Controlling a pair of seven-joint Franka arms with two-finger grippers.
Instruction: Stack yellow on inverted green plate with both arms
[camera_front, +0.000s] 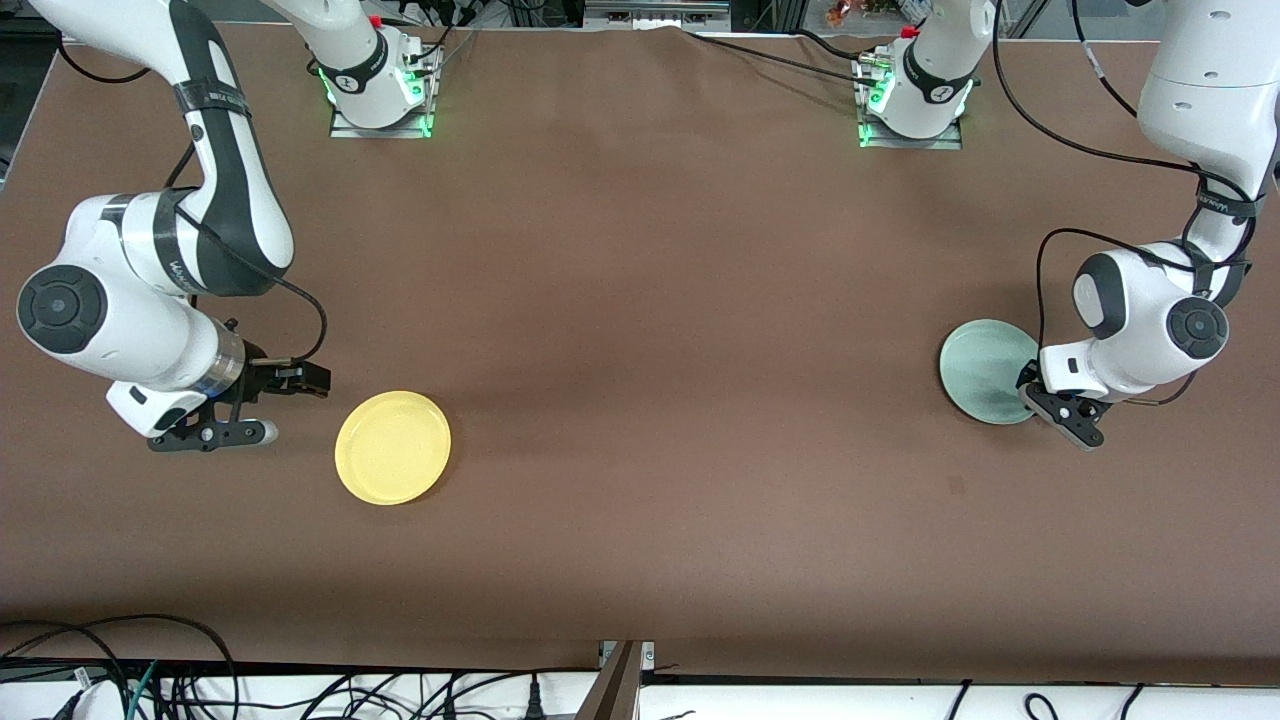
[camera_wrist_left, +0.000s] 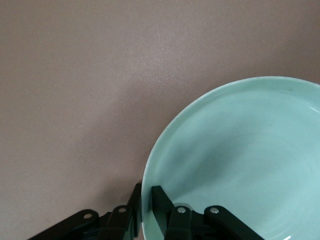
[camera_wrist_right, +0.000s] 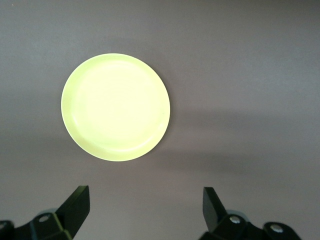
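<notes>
The green plate (camera_front: 985, 368) lies hollow side up on the brown table at the left arm's end. My left gripper (camera_front: 1030, 386) is shut on its rim at the edge toward that end. In the left wrist view the green plate (camera_wrist_left: 240, 160) sits with one finger inside the rim and one outside, where the left gripper (camera_wrist_left: 147, 192) pinches it. The yellow plate (camera_front: 392, 447) lies flat at the right arm's end, nearer to the front camera. My right gripper (camera_front: 298, 406) hangs open beside it, touching nothing. The right wrist view shows the yellow plate (camera_wrist_right: 115, 107) ahead of the open right gripper (camera_wrist_right: 145, 197).
The two arm bases (camera_front: 380, 95) (camera_front: 912, 100) stand along the table's edge farthest from the front camera. Cables (camera_front: 150, 670) lie below the edge nearest to it. A wide stretch of brown table cover (camera_front: 680, 380) separates the two plates.
</notes>
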